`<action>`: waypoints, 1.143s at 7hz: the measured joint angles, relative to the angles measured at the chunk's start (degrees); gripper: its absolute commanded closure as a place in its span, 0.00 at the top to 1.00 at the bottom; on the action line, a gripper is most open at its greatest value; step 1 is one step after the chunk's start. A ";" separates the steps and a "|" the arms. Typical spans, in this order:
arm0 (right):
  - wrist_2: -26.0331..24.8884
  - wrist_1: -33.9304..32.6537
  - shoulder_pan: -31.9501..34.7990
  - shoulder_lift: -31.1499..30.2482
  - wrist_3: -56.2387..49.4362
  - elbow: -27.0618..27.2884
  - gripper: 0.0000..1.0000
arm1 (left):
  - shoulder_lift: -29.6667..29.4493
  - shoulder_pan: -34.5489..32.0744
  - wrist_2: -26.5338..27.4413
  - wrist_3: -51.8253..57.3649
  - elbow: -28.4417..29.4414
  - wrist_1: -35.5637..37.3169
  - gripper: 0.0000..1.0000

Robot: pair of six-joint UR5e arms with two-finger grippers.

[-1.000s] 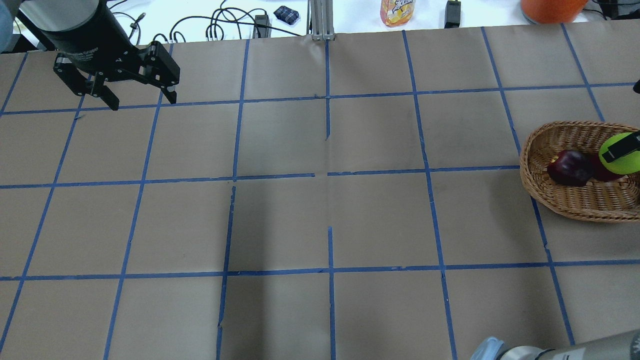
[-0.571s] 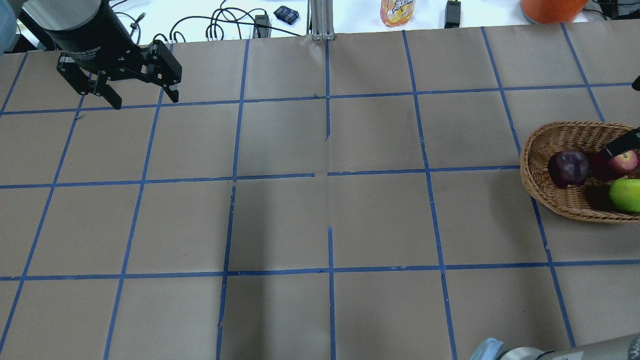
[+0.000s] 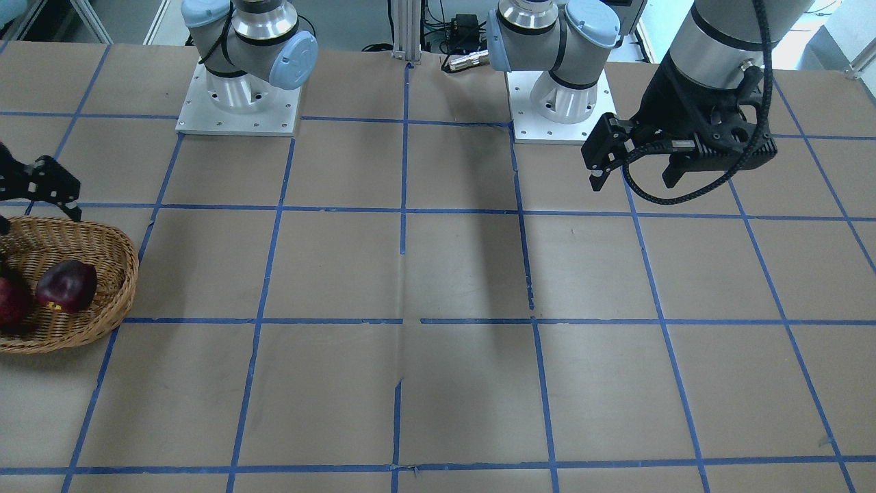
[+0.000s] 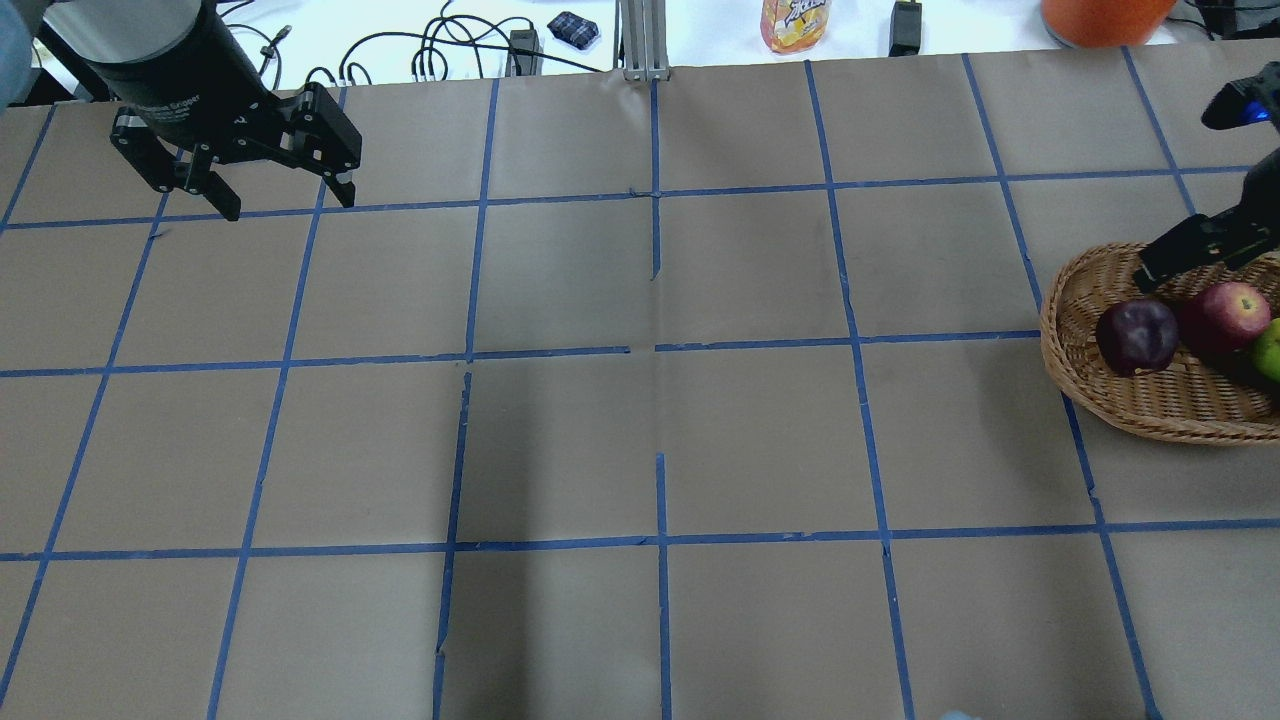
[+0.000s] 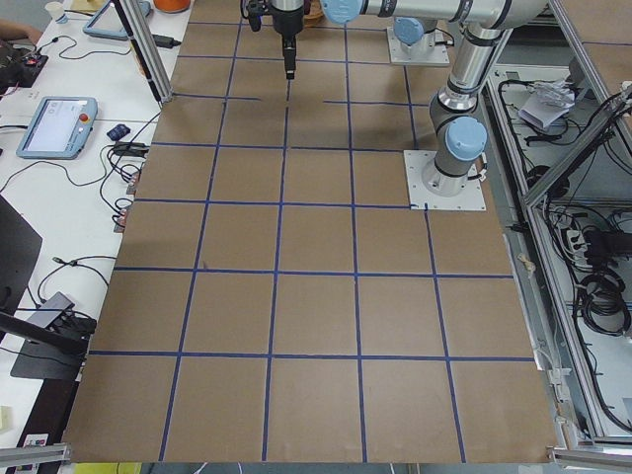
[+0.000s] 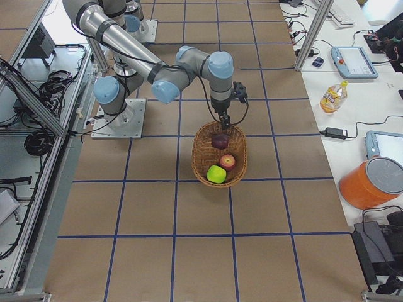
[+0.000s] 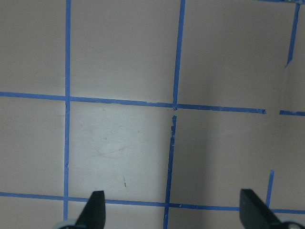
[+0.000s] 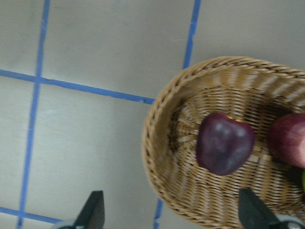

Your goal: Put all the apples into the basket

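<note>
While the green apple (image 6: 216, 174), the red apple (image 6: 227, 162) just behind it and the maroon apple (image 6: 220, 141) beyond all lie in the basket (image 6: 200, 154), the right gripper (image 6: 225, 119) hangs over its far end, jaws wide and empty, and the left gripper (image 4: 288, 203), likewise spread and empty, hovers well apart above the table (image 4: 640, 450).
</note>
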 measured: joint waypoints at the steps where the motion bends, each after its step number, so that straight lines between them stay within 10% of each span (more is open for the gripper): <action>1: -0.16 2.06 5.40 -2.23 9.50 -0.28 1.00 | -0.27 0.00 0.01 0.00 0.21 0.03 1.00; 8: -5.54 19.82 29.51 7.77 46.54 -23.15 1.00 | 0.49 0.03 0.35 -0.06 -0.63 0.10 1.00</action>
